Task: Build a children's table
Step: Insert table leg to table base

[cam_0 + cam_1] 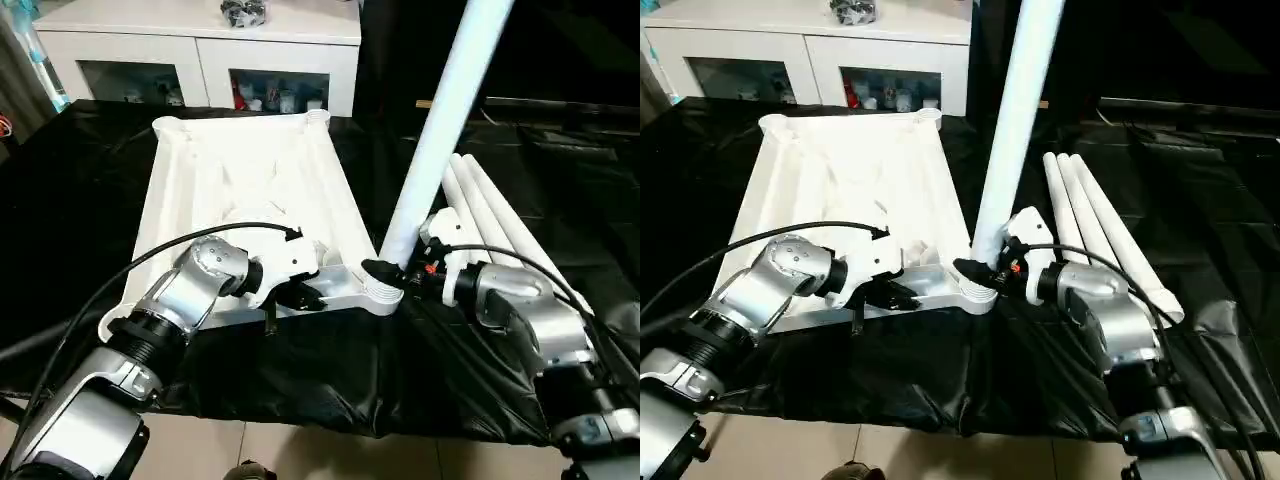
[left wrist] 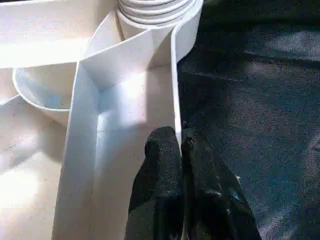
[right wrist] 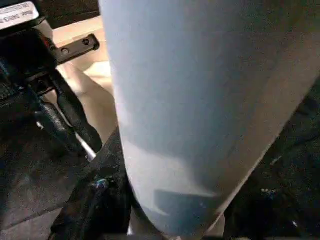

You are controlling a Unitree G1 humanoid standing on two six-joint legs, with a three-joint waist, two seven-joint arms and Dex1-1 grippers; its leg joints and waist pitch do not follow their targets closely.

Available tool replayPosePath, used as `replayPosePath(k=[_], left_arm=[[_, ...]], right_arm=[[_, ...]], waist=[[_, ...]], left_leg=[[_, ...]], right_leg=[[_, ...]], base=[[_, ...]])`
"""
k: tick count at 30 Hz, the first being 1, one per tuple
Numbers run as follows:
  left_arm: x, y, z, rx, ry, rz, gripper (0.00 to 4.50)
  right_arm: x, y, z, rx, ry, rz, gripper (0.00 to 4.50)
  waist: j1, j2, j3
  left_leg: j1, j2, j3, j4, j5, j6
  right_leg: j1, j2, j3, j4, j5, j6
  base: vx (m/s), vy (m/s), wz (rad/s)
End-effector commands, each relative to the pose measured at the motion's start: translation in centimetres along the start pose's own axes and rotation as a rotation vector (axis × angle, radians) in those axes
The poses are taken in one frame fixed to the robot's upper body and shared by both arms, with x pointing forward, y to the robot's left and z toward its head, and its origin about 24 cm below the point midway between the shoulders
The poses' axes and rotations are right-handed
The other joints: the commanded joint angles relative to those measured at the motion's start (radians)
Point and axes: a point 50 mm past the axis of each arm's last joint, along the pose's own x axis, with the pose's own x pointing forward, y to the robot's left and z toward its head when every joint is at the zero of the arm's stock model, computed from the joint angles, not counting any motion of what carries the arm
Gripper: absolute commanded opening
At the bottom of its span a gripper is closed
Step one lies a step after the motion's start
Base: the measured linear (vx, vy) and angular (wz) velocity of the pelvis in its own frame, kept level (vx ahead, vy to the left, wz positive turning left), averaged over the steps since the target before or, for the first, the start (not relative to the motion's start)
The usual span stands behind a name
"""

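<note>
The children's table top [image 1: 240, 190] lies upside down on a black cloth, ribbed underside up. My left gripper [image 1: 305, 295] is shut on the thin near rim wall [image 2: 175, 90] of the top, one black finger on each side of it, just short of the near right corner socket [image 1: 378, 295]. A long white tube leg [image 1: 440, 120] stands in that socket, leaning a little to the right. My right gripper [image 1: 385, 268] is closed around the leg's lower end just above the socket. In the right wrist view the leg [image 3: 200, 100] is close up, with a black finger [image 3: 95, 200] beside it.
Three more white tube legs [image 1: 490, 215] lie side by side on the cloth to the right of the top. A white cabinet with glass doors [image 1: 200, 40] stands behind the table. The black cloth [image 1: 330, 370] hangs over the near edge.
</note>
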Motion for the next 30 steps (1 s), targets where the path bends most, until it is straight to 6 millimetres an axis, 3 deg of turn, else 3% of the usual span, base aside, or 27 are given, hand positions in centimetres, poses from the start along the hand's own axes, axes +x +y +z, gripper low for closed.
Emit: replayPosePath(k=[1,8,16,21,24,27,30], left_arm=[[-0.7,0.1,0.7,0.052,0.01,-0.029,0.0],[-1.4,0.1,0.6,0.091,0.03,-0.071,0.0],[-1.9,0.1,0.6,0.128,0.041,-0.131,0.0],[-2.3,0.6,0.5,0.109,0.056,-0.09,0.0],[-2.1,1.2,0.9,0.054,0.014,-0.002,0.0],[-2.0,1.5,1.4,0.021,-0.017,0.047,0.0],[-1.8,1.7,1.8,-0.008,-0.036,0.094,0.0]], right_arm=[[-0.6,0.6,-3.7,0.092,0.166,0.067,1.9],[-1.0,1.3,-4.1,0.062,0.205,0.185,1.9],[-1.3,1.9,-4.5,0.039,0.221,0.261,1.9],[-1.1,1.9,-4.6,0.035,0.211,0.248,1.9],[-0.2,1.0,-4.4,0.049,0.156,0.104,1.9],[0.2,0.2,-4.2,0.067,0.131,0.002,1.9],[0.7,-0.8,-4.1,0.11,0.108,-0.114,1.9]], waist=[[0.001,0.001,-0.059],[0.011,0.005,-0.059],[0.013,0.006,-0.058],[0.013,0.005,-0.058],[0.012,0.004,-0.057],[0.005,0.002,-0.049],[-0.006,0.002,-0.046]], left_leg=[[0.032,0.052,-0.018,-0.083,-0.317,-0.007],[0.033,0.054,-0.018,-0.084,-0.325,-0.007],[0.035,0.056,-0.019,-0.087,-0.354,-0.014],[0.035,0.055,-0.019,-0.087,-0.353,-0.016],[0.035,0.055,-0.019,-0.087,-0.354,-0.019],[0.041,0.053,-0.025,-0.091,-0.437,-0.046],[0.036,0.052,-0.034,-0.096,-0.475,-0.065]], right_leg=[[0.033,-0.057,0.033,-0.073,-0.203,-0.227],[0.034,-0.057,0.032,-0.071,-0.177,-0.241],[0.032,-0.058,0.032,-0.072,-0.209,-0.24],[0.032,-0.058,0.033,-0.071,-0.203,-0.246],[0.031,-0.06,0.033,-0.072,-0.215,-0.245],[0.023,-0.067,0.033,-0.086,-0.388,-0.212],[0.022,-0.069,0.03,-0.095,-0.486,-0.17]], base=[[0.0,0.0,0.0],[0.0,0.0,0.0],[0.0,0.0,0.0],[0.0,0.0,0.0],[0.0,0.0,0.0],[0.0,0.0,0.0],[0.0,0.0,0.0]])
